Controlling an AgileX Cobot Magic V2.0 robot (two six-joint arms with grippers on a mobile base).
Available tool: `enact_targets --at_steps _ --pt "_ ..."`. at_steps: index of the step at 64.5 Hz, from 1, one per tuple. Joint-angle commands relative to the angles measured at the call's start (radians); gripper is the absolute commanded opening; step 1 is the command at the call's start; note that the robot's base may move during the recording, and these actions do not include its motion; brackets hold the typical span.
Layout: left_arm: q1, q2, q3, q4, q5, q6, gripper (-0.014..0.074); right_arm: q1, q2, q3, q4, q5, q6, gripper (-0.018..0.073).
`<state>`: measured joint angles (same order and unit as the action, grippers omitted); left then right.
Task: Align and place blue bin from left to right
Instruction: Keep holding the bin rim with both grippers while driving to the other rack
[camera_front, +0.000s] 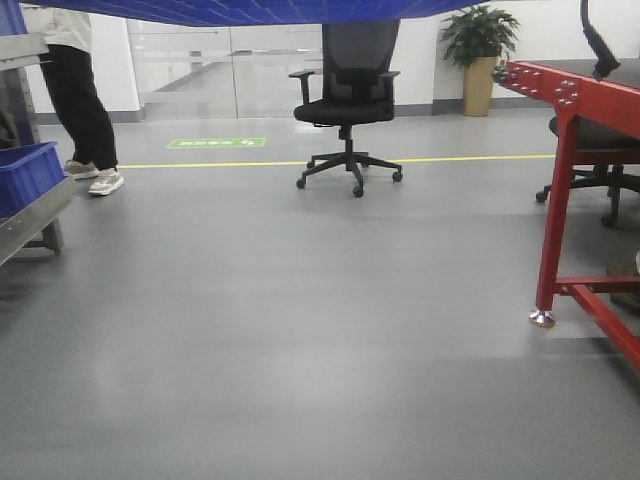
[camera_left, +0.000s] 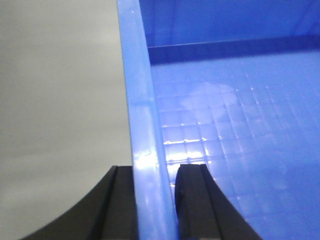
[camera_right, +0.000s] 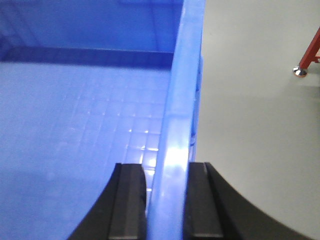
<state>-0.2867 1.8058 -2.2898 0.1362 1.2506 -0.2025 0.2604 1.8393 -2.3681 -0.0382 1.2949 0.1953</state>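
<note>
The blue bin (camera_front: 250, 10) is held up in the air; only its grid-patterned underside shows, along the top edge of the front view. My left gripper (camera_left: 155, 172) is shut on the bin's left wall (camera_left: 145, 125), with one black finger (camera_left: 122, 200) outside and the other inside over the gridded floor. My right gripper (camera_right: 167, 170) is shut on the right wall (camera_right: 182, 100) in the same way, and grey floor shows beyond the wall. The bin's inside looks empty.
At the left a darker blue crate (camera_front: 28, 175) sits on a metal rack, with a person's legs (camera_front: 85, 110) behind it. A black office chair (camera_front: 345, 95) stands mid-floor by a yellow line (camera_front: 250, 163). A red metal frame (camera_front: 570, 130) stands at the right, and its foot (camera_right: 300, 71) shows in the right wrist view.
</note>
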Motion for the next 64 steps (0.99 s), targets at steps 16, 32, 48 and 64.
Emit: enact_targets --at_steps 16,32,48,64 --pt "-0.011 -0.027 -0.019 -0.010 -0.098 0.017 -0.0016 0.003 -0.029 -0.014 0.009 -0.100 -0.032 -0.0070" --pt "-0.011 -0.027 -0.019 -0.005 -0.098 0.017 -0.0016 0.003 -0.029 -0.014 0.009 -0.100 -0.032 -0.0070" --pt "-0.011 -0.027 -0.019 0.008 -0.098 0.017 -0.0016 0.003 -0.029 -0.014 0.009 -0.100 -0.032 -0.0070" --pt "-0.011 -0.027 -0.019 0.016 -0.100 0.017 -0.0016 0.003 -0.029 -0.014 0.009 -0.100 -0.032 -0.0070"
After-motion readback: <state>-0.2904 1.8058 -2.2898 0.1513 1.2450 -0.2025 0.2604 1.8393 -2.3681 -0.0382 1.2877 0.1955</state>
